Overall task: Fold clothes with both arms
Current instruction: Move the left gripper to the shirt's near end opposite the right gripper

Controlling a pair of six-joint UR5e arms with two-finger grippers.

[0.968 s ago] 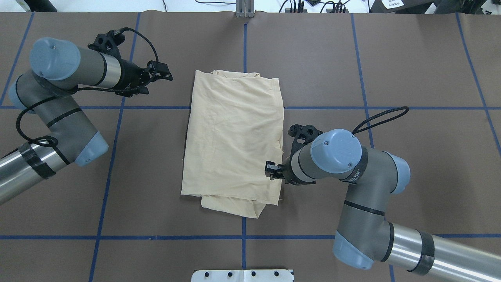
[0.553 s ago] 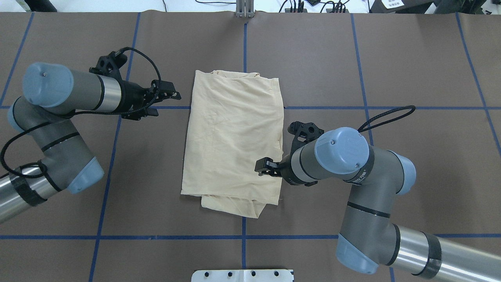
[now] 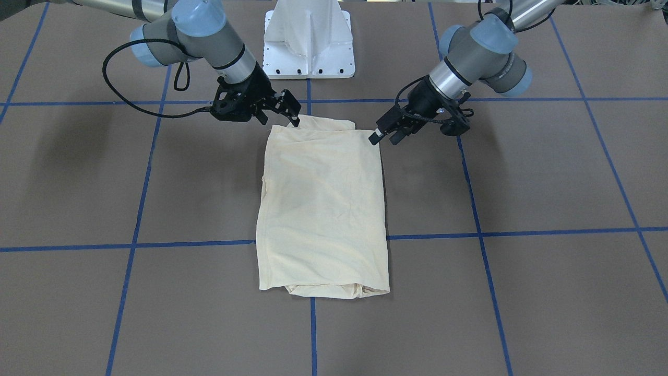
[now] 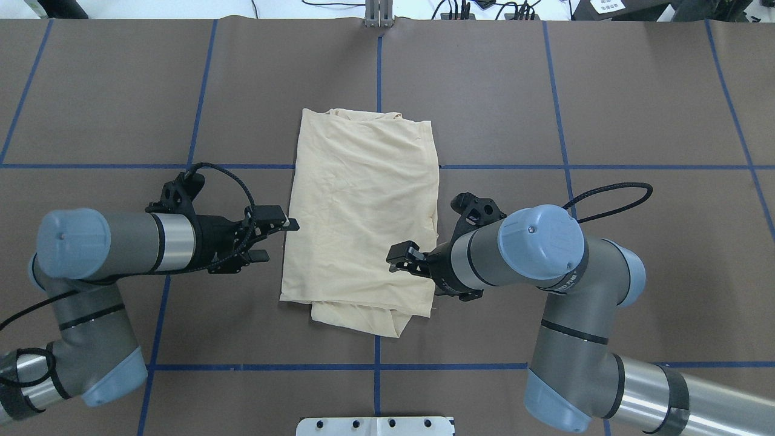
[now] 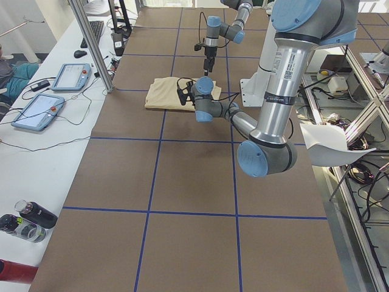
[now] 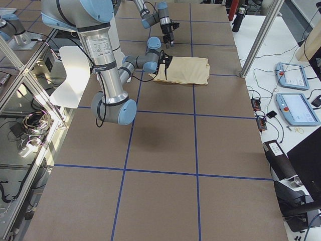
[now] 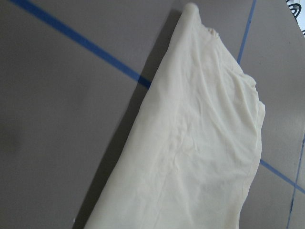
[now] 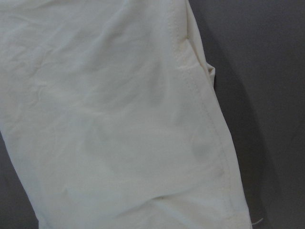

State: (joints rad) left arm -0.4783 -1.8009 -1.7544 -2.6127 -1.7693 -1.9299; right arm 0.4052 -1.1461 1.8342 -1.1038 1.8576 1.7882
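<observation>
The clothes (image 4: pixel 363 218) are one cream shirt, folded into a long rectangle and lying flat at the table's middle (image 3: pixel 323 209). My left gripper (image 4: pixel 282 241) hangs open just off the shirt's left edge, near its close end (image 3: pixel 383 138). Over the shirt's near right part, my right gripper (image 4: pixel 396 259) is open with nothing in it (image 3: pixel 282 121). The left wrist view shows the shirt's edge (image 7: pixel 200 143) running along the table. A hemmed edge of the shirt (image 8: pixel 119 119) fills the right wrist view. No fingers show in either wrist view.
The white pedestal base (image 4: pixel 375 426) stands at the near edge behind the shirt. Blue tape lines (image 4: pixel 163 303) grid the brown table. A metal post (image 4: pixel 378 15) stands at the far edge. Tablets (image 5: pixel 67 76) and bottles (image 5: pixel 30 216) lie on a side bench.
My left arm has swung from the shirt's far left corner toward the near side, ending beside its left edge. My right gripper has risen a little and opened wide.
</observation>
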